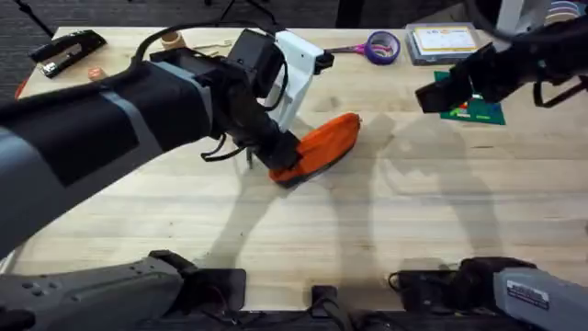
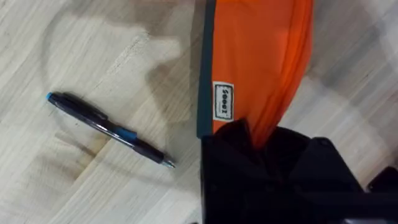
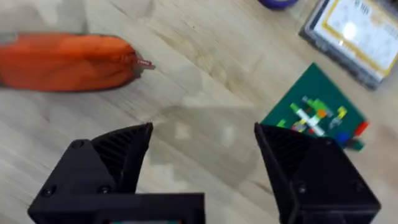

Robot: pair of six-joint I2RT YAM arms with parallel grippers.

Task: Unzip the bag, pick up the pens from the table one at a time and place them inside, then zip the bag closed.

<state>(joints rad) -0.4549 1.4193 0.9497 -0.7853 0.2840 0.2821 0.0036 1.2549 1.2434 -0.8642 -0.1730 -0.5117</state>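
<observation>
While the left gripper is clamped on one end of the bag, the bag lies near mid-table, its free end with the zip pull pointing toward the right arm. Just beside the bag, a pen with blue accents lies flat on the wood, apart from the fabric. A small white label sits on the bag's side by the dark base. Right gripper hovers off to the right with fingers apart, holding nothing, near a green board. Purple scissors and a clear case lie at the far edge, a stapler at the far left.
</observation>
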